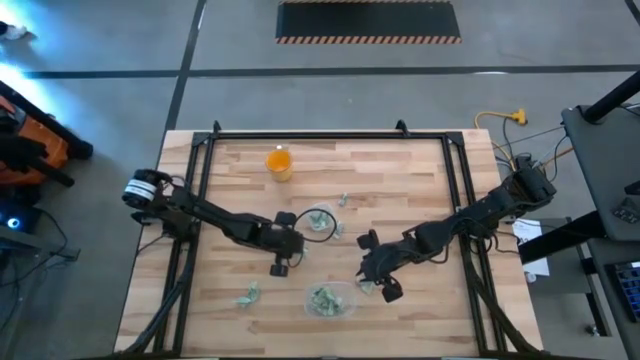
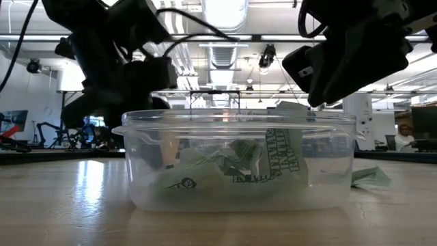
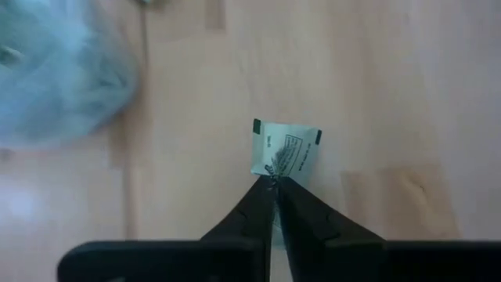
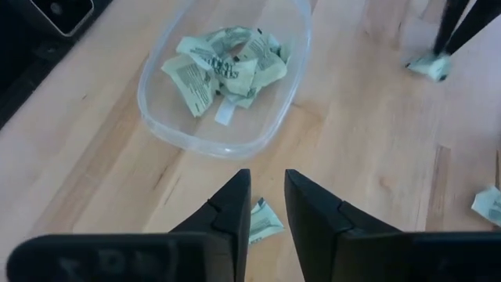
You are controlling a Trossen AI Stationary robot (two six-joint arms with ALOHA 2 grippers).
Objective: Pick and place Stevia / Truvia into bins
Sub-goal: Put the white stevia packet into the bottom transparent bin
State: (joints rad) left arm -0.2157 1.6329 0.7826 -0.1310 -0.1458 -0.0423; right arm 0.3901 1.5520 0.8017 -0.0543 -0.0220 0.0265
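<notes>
Wooden counter [image 1: 420, 170] carried scattered sachets. Left gripper [image 3: 274, 184] pinched one sachet [image 3: 284, 150] by its edge, risking slip; right gripper [image 4: 267, 205], slightly parted, hovered over another [image 4: 264, 222] beside the tub [image 4: 160, 117].

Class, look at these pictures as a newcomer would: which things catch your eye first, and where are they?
The clear tub heaped with green-and-white sachets sits at the table's near edge. The left tool pinches one sachet above bare wood, while the right tool hangs open over another sachet beside the tub.
</notes>
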